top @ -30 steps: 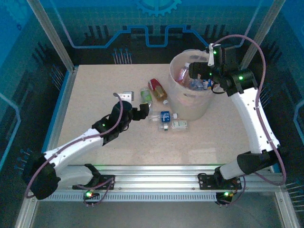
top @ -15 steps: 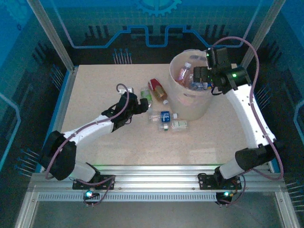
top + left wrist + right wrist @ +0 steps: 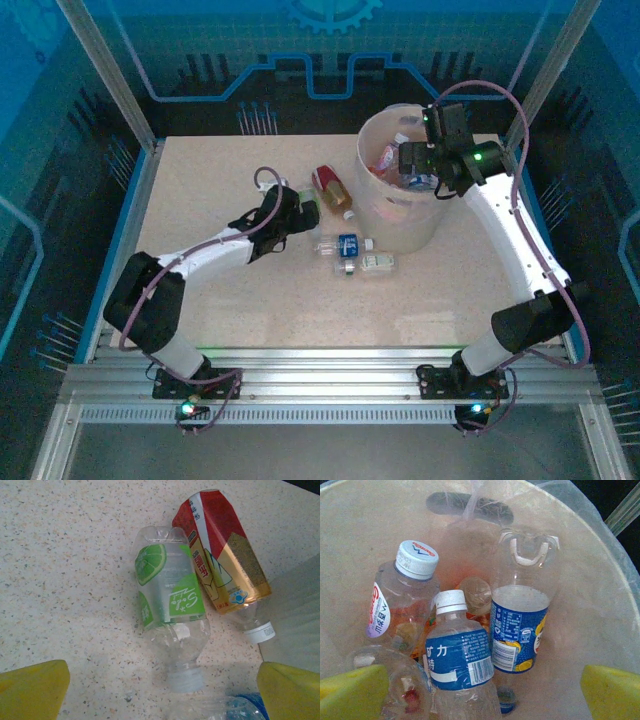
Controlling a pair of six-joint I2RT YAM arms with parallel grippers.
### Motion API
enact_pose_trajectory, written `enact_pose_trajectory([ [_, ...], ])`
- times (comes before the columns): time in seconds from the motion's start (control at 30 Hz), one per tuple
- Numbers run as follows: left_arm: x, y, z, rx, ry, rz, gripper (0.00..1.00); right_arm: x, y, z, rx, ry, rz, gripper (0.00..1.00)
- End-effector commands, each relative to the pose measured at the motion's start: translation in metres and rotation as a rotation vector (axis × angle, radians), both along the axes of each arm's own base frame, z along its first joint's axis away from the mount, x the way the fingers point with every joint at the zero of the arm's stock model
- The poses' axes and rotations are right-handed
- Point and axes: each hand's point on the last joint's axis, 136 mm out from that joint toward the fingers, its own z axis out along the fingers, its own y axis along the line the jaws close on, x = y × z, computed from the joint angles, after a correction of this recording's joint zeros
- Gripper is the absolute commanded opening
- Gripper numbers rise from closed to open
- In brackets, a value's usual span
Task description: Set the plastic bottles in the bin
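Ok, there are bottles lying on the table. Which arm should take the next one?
Left. The left tool is open and low over the green-label bottle, with nothing between its fingers. The right tool hangs open above the bin, looking down into it.

You've got a matt, speckled, stone-look table top, finely grainy. On it the green-label bottle is clear glossy plastic, ribbed, with a slick printed film label and a frosted-looking cap. The red-and-gold bottle beside it has a shiny, creased shrink sleeve and a white ridged plastic cap. The bin reads as translucent whitish plastic, smooth and semi-matt, with a thin crinkly film liner at its rim. The bottles inside are thin clear plastic with glossy labels and white ridged caps. At the near edge you see a brushed aluminium rail. The arm shells are smooth glossy white plastic.
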Motion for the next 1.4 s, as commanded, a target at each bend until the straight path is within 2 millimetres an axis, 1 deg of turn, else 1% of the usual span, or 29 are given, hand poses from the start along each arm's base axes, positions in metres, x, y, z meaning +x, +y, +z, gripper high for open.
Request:
enact_pose_trajectory([
  [0.0,0.009,-0.003,0.002,-0.023,0.010,0.005,0.96,-0.023,0.001,-0.034,-0.044,0.150,0.028,1.00],
  [0.1,0.013,-0.004,-0.006,-0.010,0.028,0.005,0.93,-0.027,-0.001,-0.020,-0.032,0.115,0.031,1.00],
  [0.37,0.029,-0.009,-0.024,0.030,0.080,-0.006,0.93,-0.033,-0.006,0.036,-0.022,-0.025,0.034,1.00],
  [0.47,0.037,-0.012,-0.031,0.048,0.104,-0.010,0.93,-0.038,-0.009,0.051,-0.013,-0.061,0.033,1.00],
  [0.57,0.045,-0.017,-0.038,0.058,0.127,-0.026,0.93,-0.045,-0.010,0.061,0.004,-0.093,0.035,1.00],
  [0.73,0.054,-0.020,-0.050,0.087,0.184,-0.031,0.94,-0.058,-0.012,0.072,0.032,-0.142,0.040,1.00],
  [0.97,0.058,-0.016,-0.065,0.151,0.272,-0.009,0.94,-0.073,-0.015,0.084,0.070,-0.209,0.046,1.00],
  [1.13,0.064,-0.012,-0.072,0.197,0.301,-0.002,0.95,-0.077,-0.015,0.086,0.078,-0.220,0.051,1.00],
  [1.27,0.067,-0.012,-0.080,0.226,0.332,-0.005,0.95,-0.076,-0.015,0.083,0.080,-0.216,0.052,1.00],
  [1.37,0.068,-0.011,-0.087,0.245,0.354,-0.004,0.93,-0.075,-0.014,0.082,0.082,-0.213,0.054,1.00],
])
